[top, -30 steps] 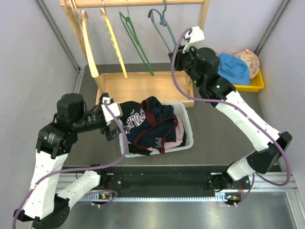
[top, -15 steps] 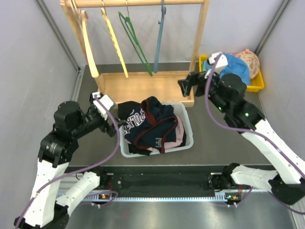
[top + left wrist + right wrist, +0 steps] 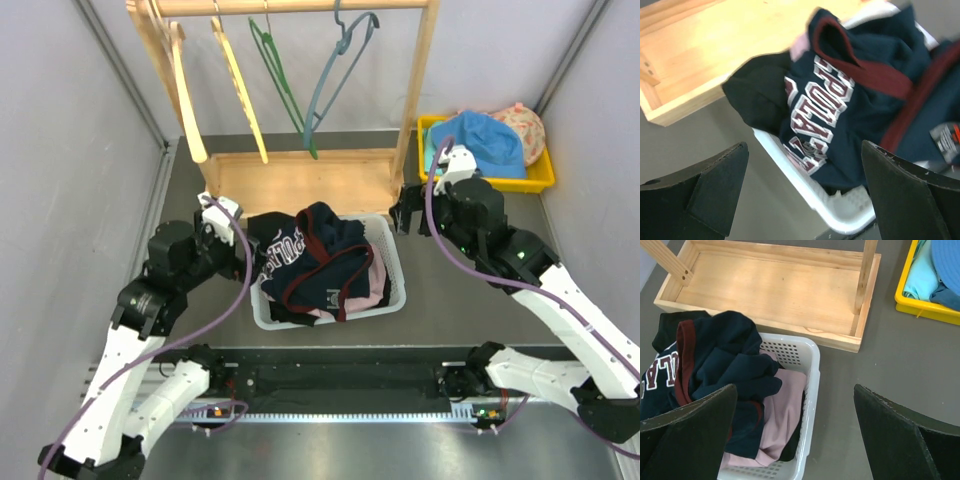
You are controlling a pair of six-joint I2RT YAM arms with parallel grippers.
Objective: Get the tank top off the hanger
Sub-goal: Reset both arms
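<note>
Right hand point(image 3: 405, 218) off hanger point(image 3: 312, 118), apart; left hand point(image 3: 802, 150) apart; tank top point(image 3: 320, 255) in basket point(image 3: 395, 272).

Qty: 4 hangers point(image 3: 185, 100), 1 wood rack point(image 3: 300, 180), 1 white basket point(image 3: 396, 268), 1 yellow bin point(image 3: 500, 184), 2 arms point(image 3: 560, 290).

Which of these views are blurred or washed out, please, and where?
Left wrist: blurred throughout, the lettering on the navy top smeared, the wooden tray washed out bright. Right wrist: sharp, the basket's holes crisp, the fingers only dark shapes. Top external: sharp and evenly lit, with glare on the metal rail at the near edge.
</note>
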